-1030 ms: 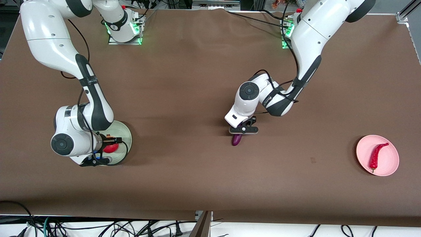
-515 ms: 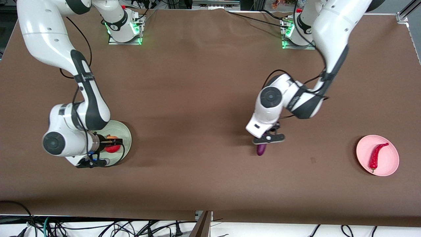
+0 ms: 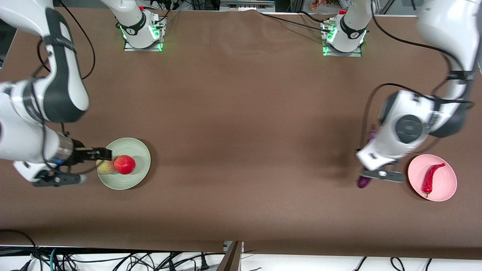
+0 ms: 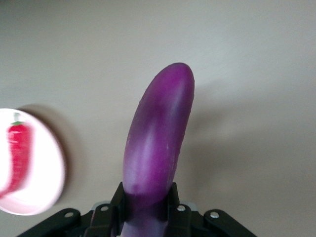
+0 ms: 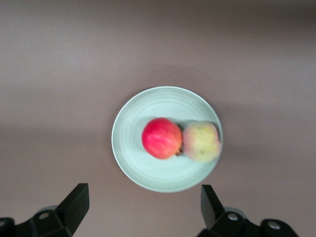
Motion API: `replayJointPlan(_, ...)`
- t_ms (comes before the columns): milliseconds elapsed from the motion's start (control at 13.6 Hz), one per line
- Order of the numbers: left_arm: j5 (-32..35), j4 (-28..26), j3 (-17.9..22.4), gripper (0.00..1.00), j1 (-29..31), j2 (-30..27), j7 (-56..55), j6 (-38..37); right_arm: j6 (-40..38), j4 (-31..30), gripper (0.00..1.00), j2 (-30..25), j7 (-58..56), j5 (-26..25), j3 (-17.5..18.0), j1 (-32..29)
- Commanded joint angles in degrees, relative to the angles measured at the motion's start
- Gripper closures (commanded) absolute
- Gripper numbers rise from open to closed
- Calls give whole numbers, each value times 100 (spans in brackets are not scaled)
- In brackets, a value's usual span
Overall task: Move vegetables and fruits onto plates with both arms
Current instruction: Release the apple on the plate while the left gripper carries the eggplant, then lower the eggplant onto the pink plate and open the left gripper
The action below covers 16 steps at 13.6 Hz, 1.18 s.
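Purple eggplant [image 4: 158, 148], frame centre, clamped in the left gripper [image 4: 148, 215] above bare table beside the pink plate [image 3: 446, 188] bearing the chili pepper [image 3: 430, 177]. Right gripper [image 5: 143, 210], fingers apart, hangs over the green plate [image 5: 136, 168] holding pomegranate [image 5: 161, 138] and peach [image 5: 201, 141].

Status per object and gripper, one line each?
eggplant: held in the air by the left gripper, beside the pink plate, not yet on it.
chili pepper: lying on the pink plate.
red fruit: on the green plate, touching the yellow-pink fruit.
yellow-pink fruit: on the green plate.
left gripper: shut on the eggplant.
right gripper: open, empty, above the green plate.
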Motion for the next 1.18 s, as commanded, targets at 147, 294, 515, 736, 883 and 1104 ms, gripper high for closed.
replayJointPlan(147, 179, -16, -65, 100, 1295, 245, 2231, 670, -330, -288, 0, -859, -508, 41, 35, -98)
replayJointPlan(294, 232, -7, -56, 100, 1717, 596, 2627, 1292, -383, -727, 0, -1429, -473, 42, 70, -89)
replayJointPlan(515, 249, 1, -47, 99, 2000, 879, 2963, 1744, -418, -1422, 0, -2107, -552, 41, 96, -124)
replayJointPlan(736, 293, 299, -47, 99, 2026, 1151, 2990, 1788, -453, -1696, 0, -2539, -552, 59, 79, -283)
replayJointPlan(883, 293, 283, -47, 95, 2087, 1178, 3007, 1780, -619, -1757, 0, -2671, -535, 15, 79, -318)
replayJointPlan(1104, 469, 318, -47, 80, 2088, 1187, 2999, 1788, -1032, -1784, 0, -2698, -535, 15, 88, -353)
